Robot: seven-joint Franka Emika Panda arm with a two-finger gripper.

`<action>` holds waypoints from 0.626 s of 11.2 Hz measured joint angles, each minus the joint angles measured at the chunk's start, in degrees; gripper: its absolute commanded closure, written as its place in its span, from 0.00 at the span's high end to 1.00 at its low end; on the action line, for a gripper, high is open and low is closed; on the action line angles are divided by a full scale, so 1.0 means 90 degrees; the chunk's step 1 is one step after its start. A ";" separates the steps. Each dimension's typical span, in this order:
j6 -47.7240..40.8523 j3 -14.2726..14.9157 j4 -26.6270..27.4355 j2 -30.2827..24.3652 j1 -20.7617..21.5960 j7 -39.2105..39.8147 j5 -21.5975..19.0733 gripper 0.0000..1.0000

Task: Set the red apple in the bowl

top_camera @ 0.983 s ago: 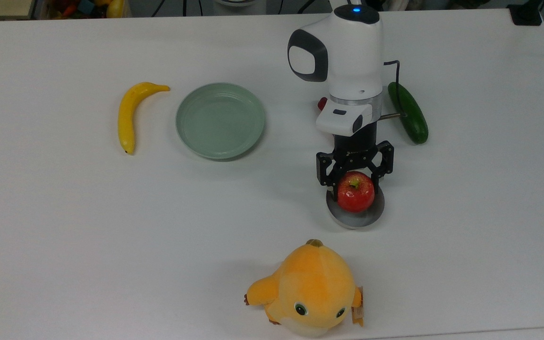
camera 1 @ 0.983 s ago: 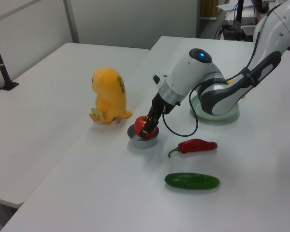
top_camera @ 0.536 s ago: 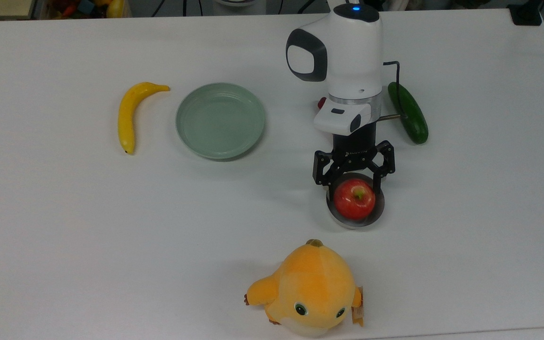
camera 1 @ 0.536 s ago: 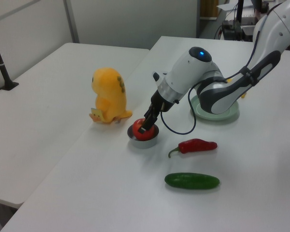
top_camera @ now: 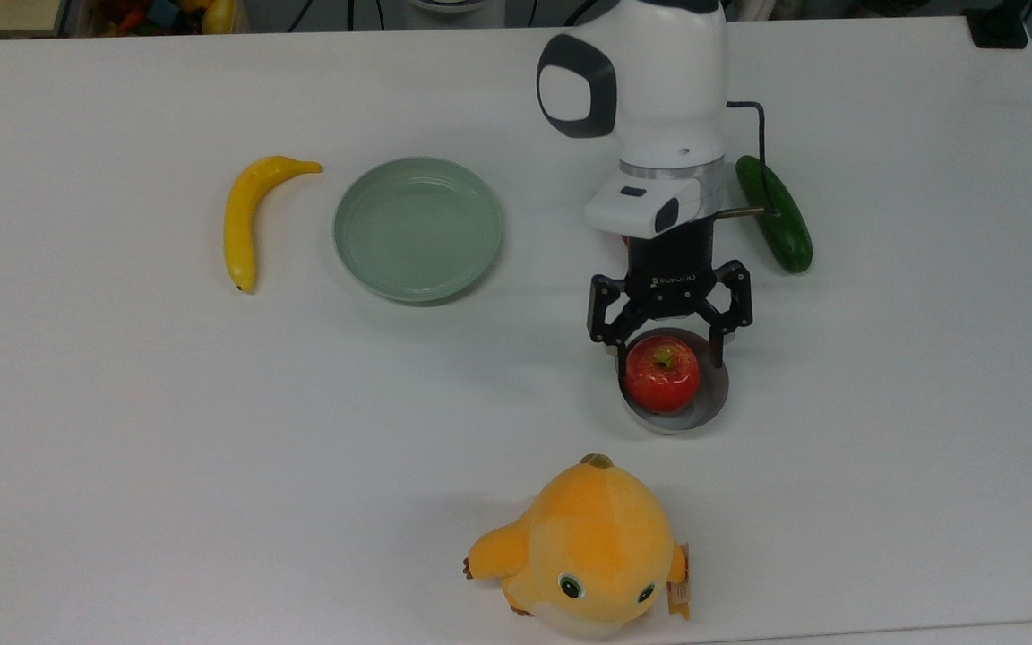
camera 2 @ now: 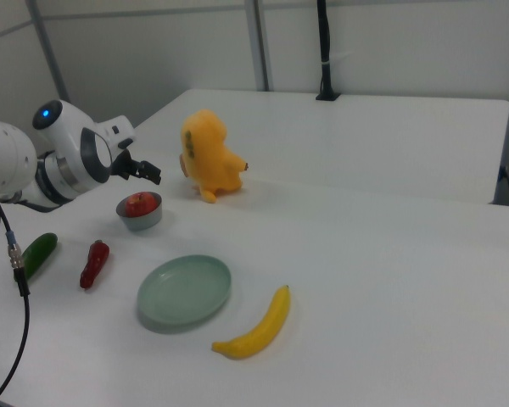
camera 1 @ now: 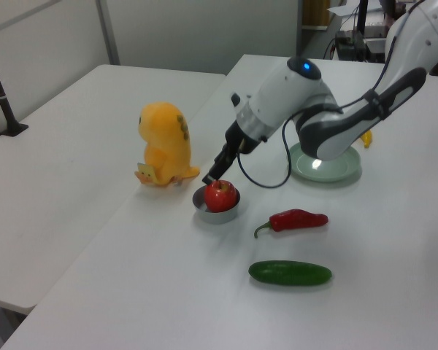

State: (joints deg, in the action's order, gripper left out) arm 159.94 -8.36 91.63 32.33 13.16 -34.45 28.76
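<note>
- The gripper (top_camera: 670, 348) hangs over the far rim of the bowl (top_camera: 715, 399) in the top view, its jaws spread wide and holding nothing; the two fingers stand to either side of the apple's far half without touching it.
- The red apple (top_camera: 661, 374) sits inside the small grey bowl, stem up (it rises above the rim, as the left view shows (camera 1: 220, 195)).
- In the left view the gripper (camera 1: 212, 175) is raised just above and behind the apple, clear of it.
- Nearest the top view's bottom edge, an orange plush toy (top_camera: 588, 546) lies on the white table (top_camera: 122, 430), near the bowl but apart from it.
- Beyond the bowl, a green cucumber (top_camera: 774, 213) lies at the top view's right of the arm, partly crossed by the arm's cable.
- A red chili pepper (camera 1: 296, 219) lies between bowl and cucumber in the left view.
- At the top view's left, well apart from the bowl, stand a pale green plate (top_camera: 417, 227) and a banana (top_camera: 249, 215) beside it.
</note>
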 measured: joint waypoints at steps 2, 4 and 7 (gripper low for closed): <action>-0.0798 0.0006 -0.0016 -0.0452 -0.0125 -0.0076 0.0000 1.00; -0.1860 0.0007 -0.0031 -0.1033 -0.0205 -0.0103 -0.0022 1.00; -0.3981 0.0013 -0.0083 -0.2115 -0.0251 -0.0123 -0.1371 1.00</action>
State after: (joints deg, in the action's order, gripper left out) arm 124.11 -8.24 90.88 13.30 10.90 -35.56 16.42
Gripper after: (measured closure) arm 0.000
